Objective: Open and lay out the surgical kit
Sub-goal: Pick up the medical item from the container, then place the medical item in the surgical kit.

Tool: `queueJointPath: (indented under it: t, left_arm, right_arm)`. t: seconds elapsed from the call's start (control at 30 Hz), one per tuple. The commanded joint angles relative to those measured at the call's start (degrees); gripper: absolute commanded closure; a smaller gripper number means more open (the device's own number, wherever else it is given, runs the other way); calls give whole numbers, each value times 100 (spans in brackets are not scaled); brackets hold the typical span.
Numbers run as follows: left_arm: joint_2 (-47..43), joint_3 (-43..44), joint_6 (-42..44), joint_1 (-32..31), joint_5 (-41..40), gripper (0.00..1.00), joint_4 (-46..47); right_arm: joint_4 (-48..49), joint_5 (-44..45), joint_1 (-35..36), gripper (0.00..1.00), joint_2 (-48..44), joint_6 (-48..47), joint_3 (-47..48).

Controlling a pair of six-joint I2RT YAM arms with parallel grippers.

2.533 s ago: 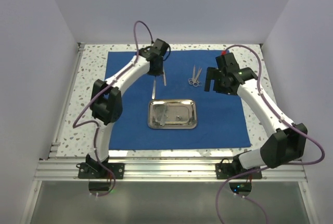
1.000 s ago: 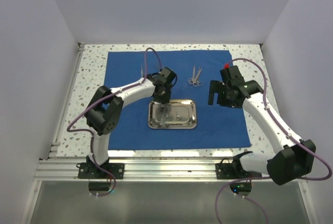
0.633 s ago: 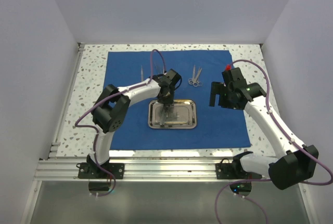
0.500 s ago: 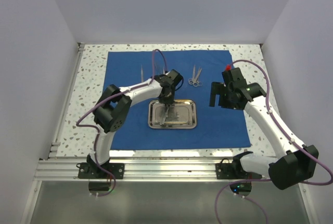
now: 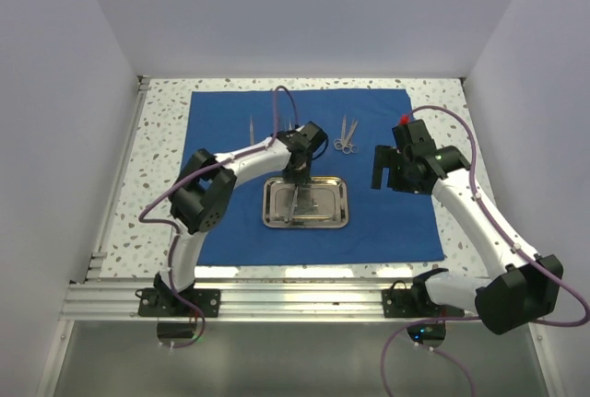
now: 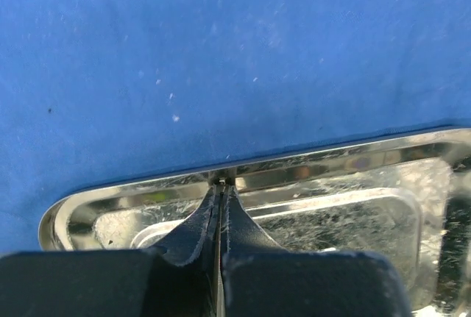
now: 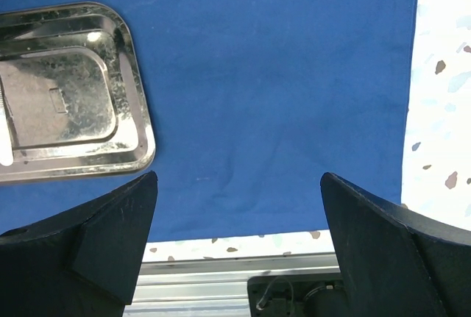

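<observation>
The royal-blue cloth (image 5: 221, 222) of the surgical kit lies spread flat on the table. At its middle stands the shiny steel tray (image 5: 346, 205). My left gripper (image 5: 297, 179) reaches down into the tray's far left part. In the left wrist view its fingers (image 6: 202, 218) are pressed together at the tray rim (image 6: 331, 161), with a thin silver strip pinched between them. A slender instrument (image 5: 292, 204) runs from that gripper along the tray floor. Tweezers (image 5: 251, 127) and scissor-like forceps (image 5: 344, 139) lie on the far cloth. My right gripper (image 5: 383, 169) hovers right of the tray, wide open and empty (image 7: 237, 177).
Speckled white tabletop (image 5: 157, 139) borders the cloth (image 7: 280, 74) on all sides. An aluminium rail (image 5: 295, 297) runs along the near edge and shows below the right gripper (image 7: 221, 280). Plain walls close in the left, right and back. The tray's right end (image 7: 73, 89) shows in the right wrist view.
My left gripper has moved from the far cloth down into the tray with its jaws still shut. The right arm has shifted a little toward the near side and stays open.
</observation>
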Motion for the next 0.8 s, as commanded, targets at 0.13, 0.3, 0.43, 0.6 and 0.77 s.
queueJointPath:
  t: [0.13,0.3,0.43,0.6,0.77]
  left_arm:
    - [59,1333,336,108,58,100,-835]
    - [120,2458,380,214,242,100,-1476]
    - [111,2784,442,302,418,100,-1679]
    - [-21,2758,626,530,304,100,-1601]
    - [243,3257,855,1285,454,100,-1539]
  right_arm:
    - [-13,161,-4,3,75,-28,101]
    - [-13,222,-13,3,84,-45,154]
    - [-30,292,-4,4,67,-72,198]
    - [-65,354,-13,3,40,-115,224]
    - [-109,389,-4,4,-4,-124,206]
